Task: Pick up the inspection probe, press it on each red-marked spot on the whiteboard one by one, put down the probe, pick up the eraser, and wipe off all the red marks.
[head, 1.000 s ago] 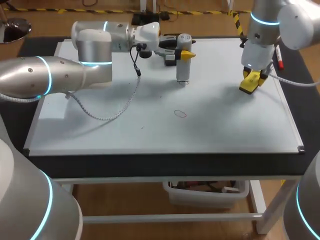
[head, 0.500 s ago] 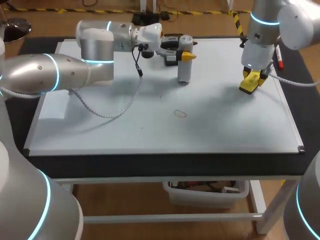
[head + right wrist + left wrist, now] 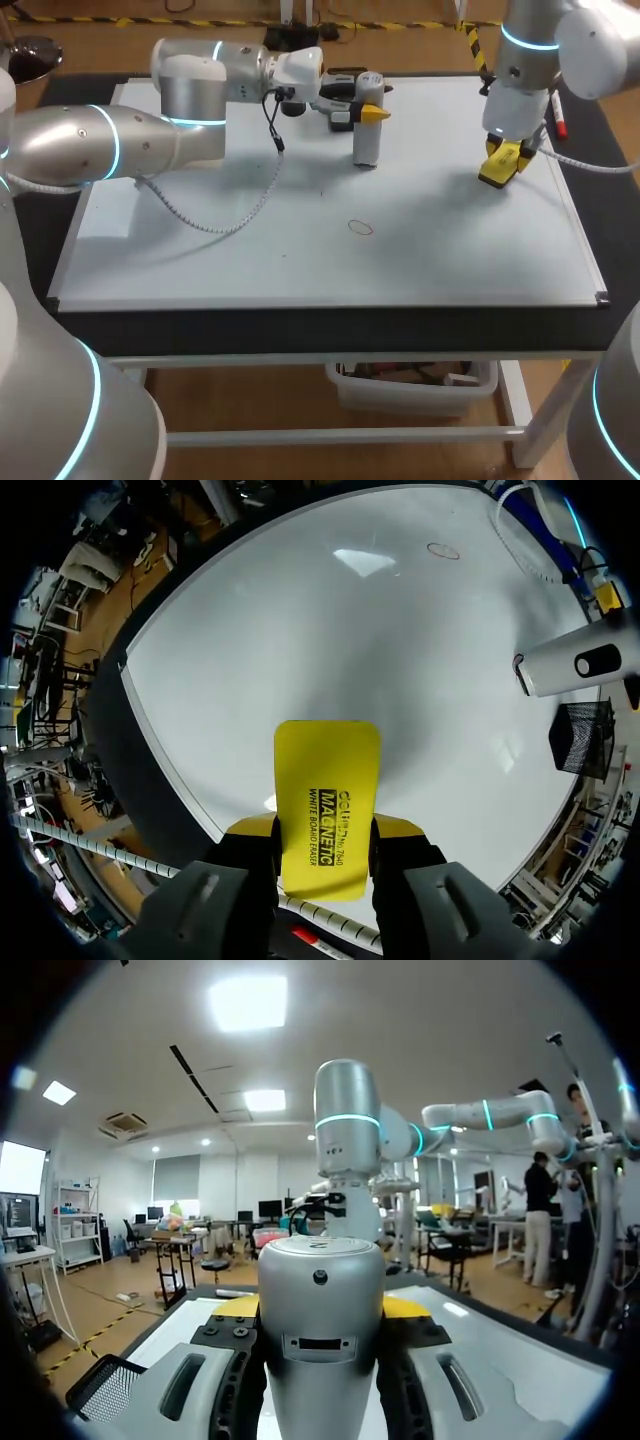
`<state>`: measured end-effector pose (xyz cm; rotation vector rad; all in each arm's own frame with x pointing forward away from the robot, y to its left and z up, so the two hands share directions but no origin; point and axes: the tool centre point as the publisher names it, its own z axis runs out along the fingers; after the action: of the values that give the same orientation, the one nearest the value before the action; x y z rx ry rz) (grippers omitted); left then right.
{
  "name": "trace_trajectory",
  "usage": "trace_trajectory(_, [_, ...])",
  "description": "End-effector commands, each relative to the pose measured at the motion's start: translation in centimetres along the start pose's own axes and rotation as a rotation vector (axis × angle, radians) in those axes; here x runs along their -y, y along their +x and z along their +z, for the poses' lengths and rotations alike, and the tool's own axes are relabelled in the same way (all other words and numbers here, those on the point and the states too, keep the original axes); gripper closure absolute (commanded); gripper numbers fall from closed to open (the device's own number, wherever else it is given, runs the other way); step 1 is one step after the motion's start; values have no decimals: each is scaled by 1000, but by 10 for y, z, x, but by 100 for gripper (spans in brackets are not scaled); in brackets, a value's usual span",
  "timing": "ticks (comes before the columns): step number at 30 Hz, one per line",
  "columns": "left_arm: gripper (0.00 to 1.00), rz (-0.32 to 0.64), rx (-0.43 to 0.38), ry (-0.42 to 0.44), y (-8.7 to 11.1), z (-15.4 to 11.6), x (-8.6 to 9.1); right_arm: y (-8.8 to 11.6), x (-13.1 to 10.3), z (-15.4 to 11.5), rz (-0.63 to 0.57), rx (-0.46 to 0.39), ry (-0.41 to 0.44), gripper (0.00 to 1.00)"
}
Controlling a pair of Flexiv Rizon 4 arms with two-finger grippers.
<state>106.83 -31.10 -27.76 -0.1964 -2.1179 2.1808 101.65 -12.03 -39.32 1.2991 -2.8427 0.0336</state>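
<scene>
Two grippers are loaded at once. The left gripper is clenched on the inspection probe, a silver cylinder held upright, with one yellow tip showing on either side of its body in the left wrist view. The probe's lower end is at the far middle of the whiteboard; whether it touches the surface or hangs just above it cannot be told. The right gripper grasps the yellow eraser by its two long sides and holds it low over the board's right part, well apart from the probe.

Only one red mark is visible, a small oval outline near the board's middle. It lies on the near side of the probe and apart from it, so the pressing step appears not yet done for this spot.

Likely faults from here, all judged:
- **Missed press:** the mark is small, so the probe may land beside the oval rather than on it.
- **Slip in the grip:** a press that is not square to the board could tilt the smooth cylinder between the fingers.
- **Cable drag:** a coiled white cable hangs from the left wrist and sags to the board, so it could brush the surface or catch as that arm travels.
- **Wiping too soon:** with the eraser already in hand, a sweep before the press would remove the mark the probe needs.
- **Arm contact:** both arms must reach the same central spot, which could bring them together there.
</scene>
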Motion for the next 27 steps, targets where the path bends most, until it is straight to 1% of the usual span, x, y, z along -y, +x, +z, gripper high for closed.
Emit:
trace_trajectory(1, [100, -2, 4, -6, 2, 0, -5, 0, 1, 0, -2, -2, 2, 100])
trace_trajectory(11, [100, -3, 8, -4, 3, -1, -4, 0, 1, 0, -2, -2, 2, 100])
trace_trajectory(13, [100, -2, 19, -4, 3, -2, -3, 0, 1, 0, -2, -2, 2, 100])
trace_trajectory(15, [100, -5, 42, -1, 2, -5, 3, 0, 1, 0, -2, -2, 2, 100])
trace_trajectory(19, [100, 12, 73, -9, 5, -16, 21, 0, 1, 0, -2, -2, 2, 100])
trace_trajectory(23, [100, 30, 104, -12, 9, -35, 37, 0, 1, 0, -2, -2, 2, 100])
trace_trajectory(27, [100, 21, 151, -26, 11, -59, 45, 0, 1, 0, -2, -2, 2, 100])
